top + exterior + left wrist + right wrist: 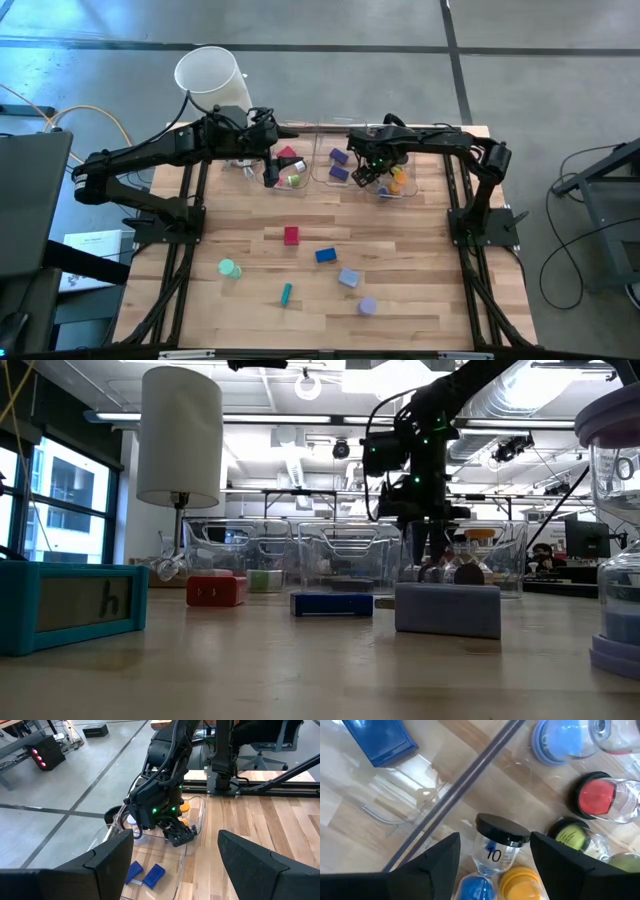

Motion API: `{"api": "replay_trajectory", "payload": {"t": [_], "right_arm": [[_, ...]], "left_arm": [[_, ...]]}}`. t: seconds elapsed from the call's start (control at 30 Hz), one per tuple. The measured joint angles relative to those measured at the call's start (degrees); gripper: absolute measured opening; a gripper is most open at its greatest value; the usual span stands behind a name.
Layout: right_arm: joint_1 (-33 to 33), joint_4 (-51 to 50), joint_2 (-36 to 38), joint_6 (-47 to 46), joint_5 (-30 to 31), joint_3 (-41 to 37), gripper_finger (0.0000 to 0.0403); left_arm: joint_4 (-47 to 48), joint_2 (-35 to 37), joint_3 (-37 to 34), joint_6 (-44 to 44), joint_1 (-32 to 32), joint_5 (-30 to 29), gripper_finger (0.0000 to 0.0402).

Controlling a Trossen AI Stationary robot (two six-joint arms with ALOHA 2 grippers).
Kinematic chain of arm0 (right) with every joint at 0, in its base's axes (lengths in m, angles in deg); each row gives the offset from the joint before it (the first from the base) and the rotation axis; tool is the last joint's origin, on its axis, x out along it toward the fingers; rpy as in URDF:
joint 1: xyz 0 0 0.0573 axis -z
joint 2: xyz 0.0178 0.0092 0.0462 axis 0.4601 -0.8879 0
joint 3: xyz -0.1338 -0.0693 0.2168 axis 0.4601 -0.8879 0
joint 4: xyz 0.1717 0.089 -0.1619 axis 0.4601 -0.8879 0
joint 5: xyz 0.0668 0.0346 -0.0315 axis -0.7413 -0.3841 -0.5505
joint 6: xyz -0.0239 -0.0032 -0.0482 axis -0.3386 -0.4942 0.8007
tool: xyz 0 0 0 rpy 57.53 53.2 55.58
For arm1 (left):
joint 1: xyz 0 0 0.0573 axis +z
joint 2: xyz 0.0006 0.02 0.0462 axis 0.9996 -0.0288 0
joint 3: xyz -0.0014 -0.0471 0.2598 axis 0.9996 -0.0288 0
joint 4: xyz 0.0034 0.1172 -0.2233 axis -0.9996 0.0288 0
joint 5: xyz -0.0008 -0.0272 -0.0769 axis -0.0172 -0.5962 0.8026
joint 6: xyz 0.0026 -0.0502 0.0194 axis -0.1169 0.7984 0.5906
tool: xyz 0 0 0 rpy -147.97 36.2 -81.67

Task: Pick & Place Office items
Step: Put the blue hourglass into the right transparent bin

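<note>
Fingers (440, 865) of the right gripper (495, 865) stand apart, spread either side of a small clear sand timer with a black cap (501, 836); whether they touch it I cannot tell. That wrist view shows what crowds around it: a yellow cap (520, 881), a blue cap (477, 889), a red-ended timer (596, 797), a yellow-green one (571, 835) and a blue block (379, 739) beyond a clear bin wall (470, 780).

From above, the right gripper (366, 170) hangs over the far right clear bin (400, 185), and orange and blue spots of those pieces can be made out. The left gripper (270, 172) hovers over the far left bin (290, 165), which holds a red piece (288, 155) and a green one (294, 180). Its fingers (112, 860) are wide apart and hold nothing, framing two blue blocks (147, 875) in the middle bin.

The high view also gives the loose items on the near table (420, 290): a red block (291, 235), a blue block (325, 255), a lavender block (348, 278), a green roll (229, 268), a teal stick (286, 293) and a lavender roll (367, 306). A white cylinder (210, 72) stands at the far left.

The level view lines up the red (216, 590), blue (332, 603) and lavender (447, 610) blocks in front of the bins, with the right gripper (430, 545) dipping behind them.
</note>
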Motion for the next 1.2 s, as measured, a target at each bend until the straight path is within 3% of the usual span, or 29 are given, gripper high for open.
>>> {"api": "replay_trajectory", "payload": {"t": [0.43, 0.83, 1.2], "right_arm": [[0.0, -1.7, -0.1, -0.4, -3.0, 0.0, 0.0231], [-0.2, -8.6, 0.7, 0.6, -3.1, 0.0, 0.0231], [-0.5, -8.4, 0.7, 2.4, -2.8, 0.0, 0.0231]], "left_arm": [[0.0, 0.0, 0.0, 0.0, 0.0, 0.0, 0.0283], [0.0, 0.0, 0.0, 0.0, 0.0, 0.0, 0.0283], [0.0, 0.0, 0.0, 0.0, 0.0, 0.0, 0.0283]]}}
